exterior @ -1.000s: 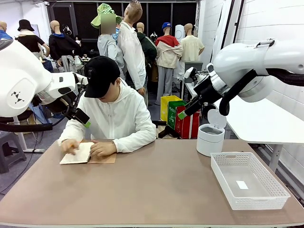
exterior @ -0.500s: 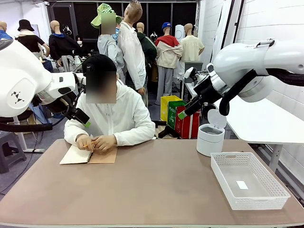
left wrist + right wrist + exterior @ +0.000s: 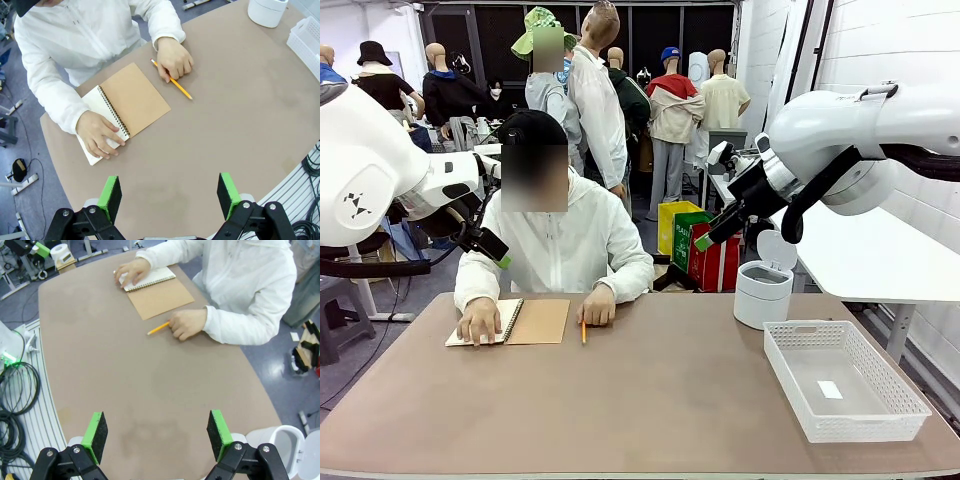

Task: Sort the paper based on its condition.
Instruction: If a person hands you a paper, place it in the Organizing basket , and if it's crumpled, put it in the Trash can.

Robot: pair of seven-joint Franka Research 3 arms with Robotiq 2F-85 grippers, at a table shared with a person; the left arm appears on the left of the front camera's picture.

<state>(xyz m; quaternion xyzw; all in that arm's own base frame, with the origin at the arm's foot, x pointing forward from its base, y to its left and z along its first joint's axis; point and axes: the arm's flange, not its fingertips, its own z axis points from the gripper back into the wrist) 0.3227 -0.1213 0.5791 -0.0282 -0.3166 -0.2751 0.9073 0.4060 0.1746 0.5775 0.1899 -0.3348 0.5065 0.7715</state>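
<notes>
Step in hand: none begun on our side; we judge the sorting at its very start, both arms waiting while the person prepares a sheet.

Paper [image 3: 157, 277]: the one white leaf we can make out is the top page of the open notebook [image 3: 132, 100] at the far left of the table [image 3: 660, 400], bound at the spiral; the person's hand [image 3: 100, 134] lies flat on it.

Left gripper [image 3: 169, 195]: raised above the table's near side, looking down on the notebook; fingers wide apart, nothing between them.

Right gripper [image 3: 157, 435]: raised high, well apart from the page; fingers spread wide, empty.

Next move, as we judge it: a sheet must first come free of the notebook; then one gripper must come down, take it by an edge without creasing it, and carry it to the proper place according to its state.

Other items: pencil [image 3: 583, 331] on the table just right of the brown cover, the person's other hand [image 3: 175, 60] resting on it; white basket [image 3: 800, 395] at the right, a small white slip [image 3: 830, 389] on its floor; white bin [image 3: 763, 290] with lid up, beyond the basket.

In the way: the person's hands and sleeves over page and pencil; any reach there risks contact.
</notes>
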